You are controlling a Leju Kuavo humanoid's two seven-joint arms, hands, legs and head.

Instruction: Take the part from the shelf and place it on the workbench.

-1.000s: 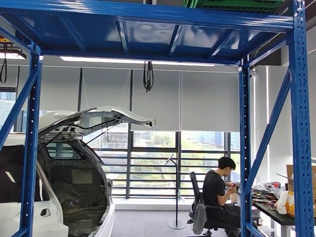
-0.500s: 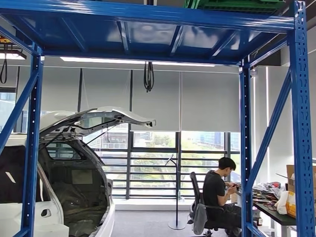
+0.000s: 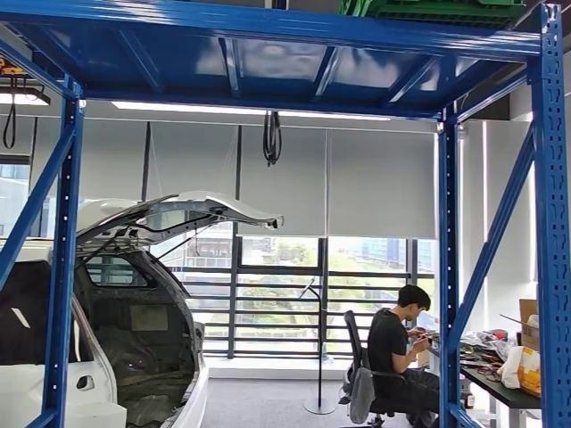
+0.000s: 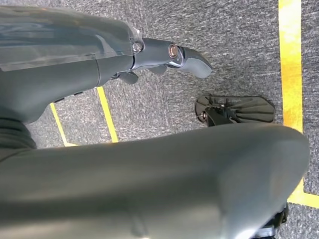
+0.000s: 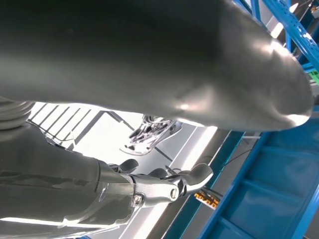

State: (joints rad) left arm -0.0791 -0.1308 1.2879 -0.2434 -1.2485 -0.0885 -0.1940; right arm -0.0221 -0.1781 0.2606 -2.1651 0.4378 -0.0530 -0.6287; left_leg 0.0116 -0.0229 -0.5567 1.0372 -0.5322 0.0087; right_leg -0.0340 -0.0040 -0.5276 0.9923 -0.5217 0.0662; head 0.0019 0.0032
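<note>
Head view, left to right, gives us the car [image 3: 128, 303], blue shelf [image 3: 269, 45] and seated person [image 3: 397, 357]; no part in sight, so weight and grip point unjudgeable; left hand [image 4: 165, 52] and right hand [image 5: 161, 186] fingers apart, empty.

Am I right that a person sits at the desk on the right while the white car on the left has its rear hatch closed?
Not quite: the head view shows the white car with its rear hatch raised open. The person does sit at the desk on the right.
</note>
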